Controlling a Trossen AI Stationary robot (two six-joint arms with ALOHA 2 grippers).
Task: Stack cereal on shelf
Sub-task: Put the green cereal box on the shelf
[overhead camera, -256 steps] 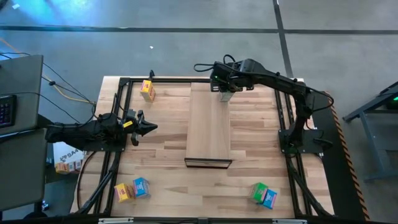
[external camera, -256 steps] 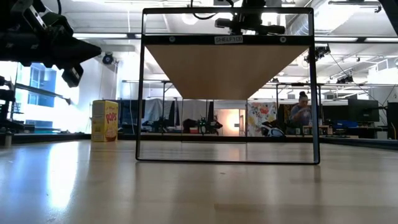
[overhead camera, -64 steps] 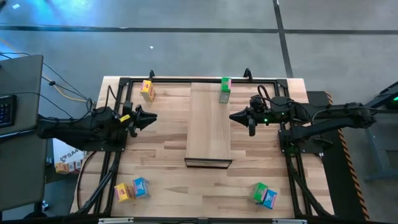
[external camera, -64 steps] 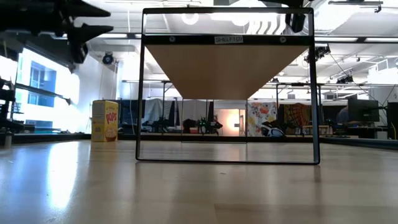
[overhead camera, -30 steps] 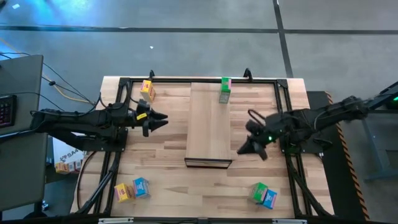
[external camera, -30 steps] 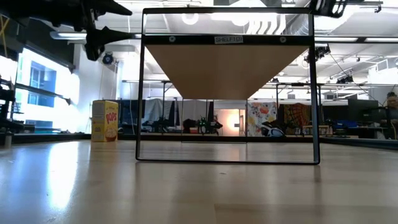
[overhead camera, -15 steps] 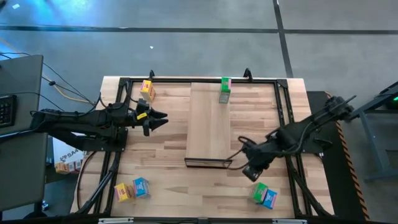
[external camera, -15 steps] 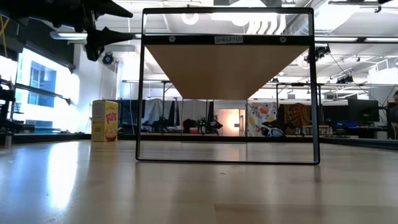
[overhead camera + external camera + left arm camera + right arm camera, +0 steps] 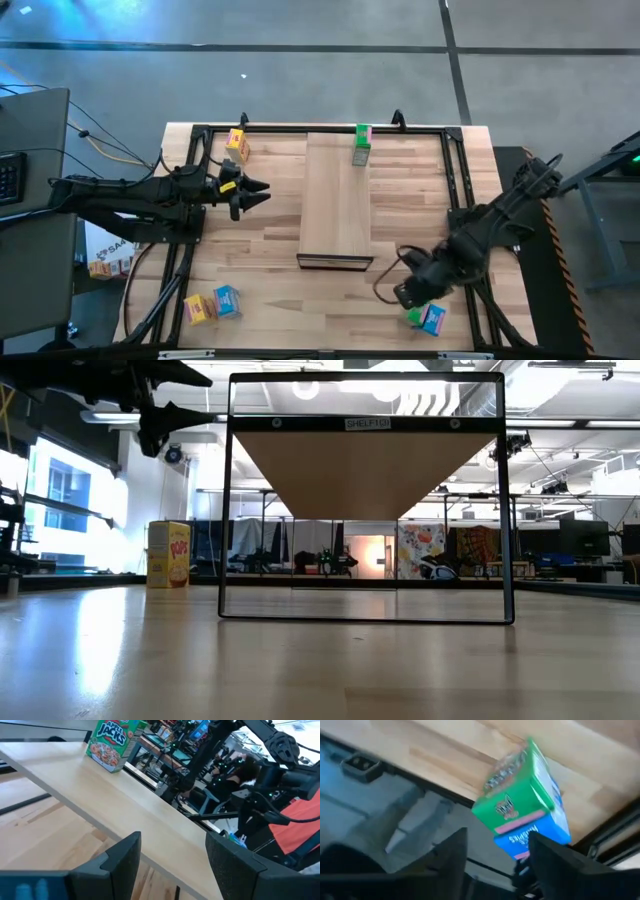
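The shelf (image 9: 336,195) runs down the table's middle, with one green cereal box (image 9: 361,145) standing on its far end, also seen in the left wrist view as a green box (image 9: 112,745). A green box (image 9: 517,795) and a blue box (image 9: 535,837) sit side by side on the table at the near right. My right gripper (image 9: 403,296) hovers open just above and left of them, the green box (image 9: 416,310) beyond its fingertips. My left gripper (image 9: 257,192) hangs open and empty, left of the shelf. A yellow box (image 9: 237,145) stands at the far left.
A yellow box (image 9: 199,308) and a blue box (image 9: 227,300) sit at the near left. A black frame rail (image 9: 462,200) runs along the table's right side, close to the near-right boxes. The low view shows the shelf's underside (image 9: 365,470) in its black frame.
My right gripper has swung from the shelf's far end toward the table's near edge and tipped downward, ending above the green and blue boxes.
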